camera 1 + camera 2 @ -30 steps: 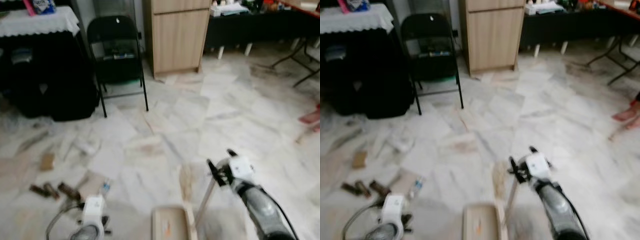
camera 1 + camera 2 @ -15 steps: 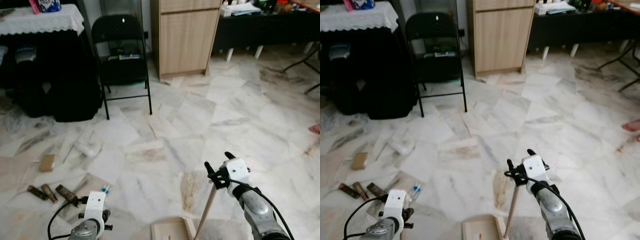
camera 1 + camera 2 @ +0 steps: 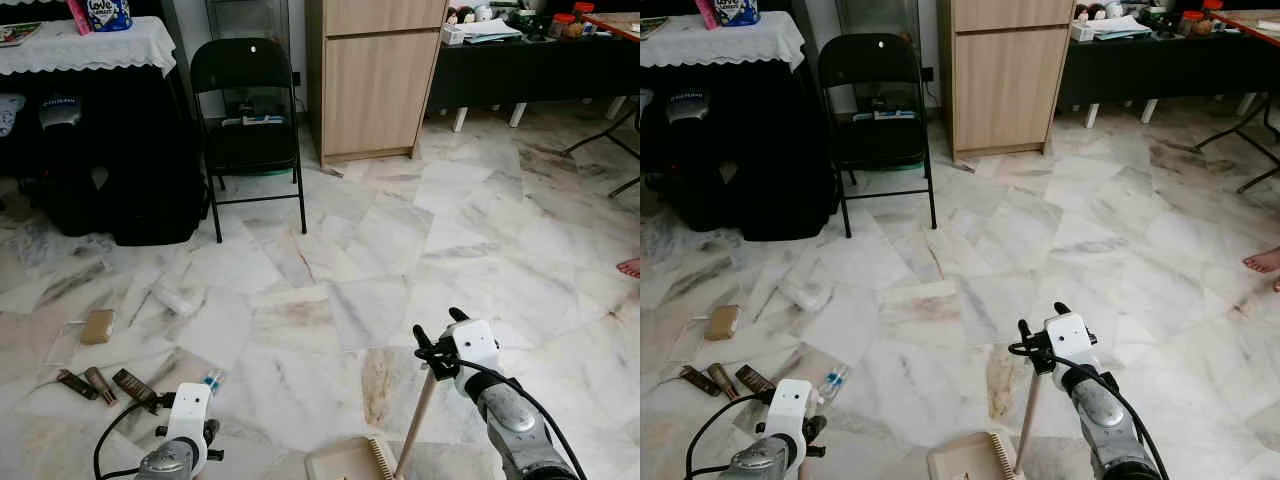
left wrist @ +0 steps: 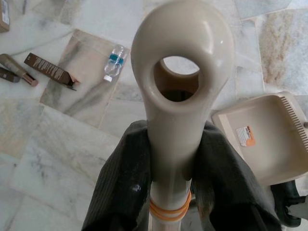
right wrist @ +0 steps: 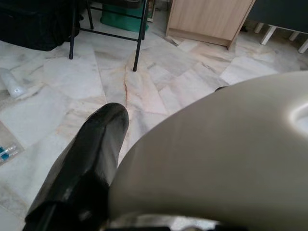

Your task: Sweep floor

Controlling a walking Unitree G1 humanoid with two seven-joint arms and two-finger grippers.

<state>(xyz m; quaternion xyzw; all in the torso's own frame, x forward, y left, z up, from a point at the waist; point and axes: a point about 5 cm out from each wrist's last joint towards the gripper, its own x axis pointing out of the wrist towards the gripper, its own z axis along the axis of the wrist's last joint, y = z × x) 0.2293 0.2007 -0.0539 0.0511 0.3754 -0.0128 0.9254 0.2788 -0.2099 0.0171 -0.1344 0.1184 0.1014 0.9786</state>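
Step in hand: judged from the tools held and the litter unswept, the robot is standing ready with both tools, not yet at the debris.
Landmark: the black folding chair (image 3: 248,120), standing before the wooden cabinet (image 3: 375,75).
Litter: on the marble floor (image 3: 480,230), nearer the robot than the chair and to its left, lie a tan block (image 3: 96,326), brown tubes and a small box (image 3: 105,383), a crumpled white wrapper (image 3: 176,299) and a small water bottle (image 4: 114,62).
Left gripper (image 4: 171,187): well nearer the robot than the chair, low at the frame edge; its jaws are closed round the cream broom handle (image 4: 180,96), which ends in a hanging ring.
Dustpan (image 4: 262,137): beige tray with a comb edge and an orange sticker, resting on the floor just right of the left gripper.
Right gripper (image 3: 440,350): nearer than the chair and to its right; the jaws clasp the top of the dustpan's wooden stick (image 3: 415,420), one black finger (image 5: 82,168) seen beside the pale cap.
Next move: probably turn left toward the litter, bring the broom head behind it and draw it toward the pan; the bottle may roll, so short strokes would suit.
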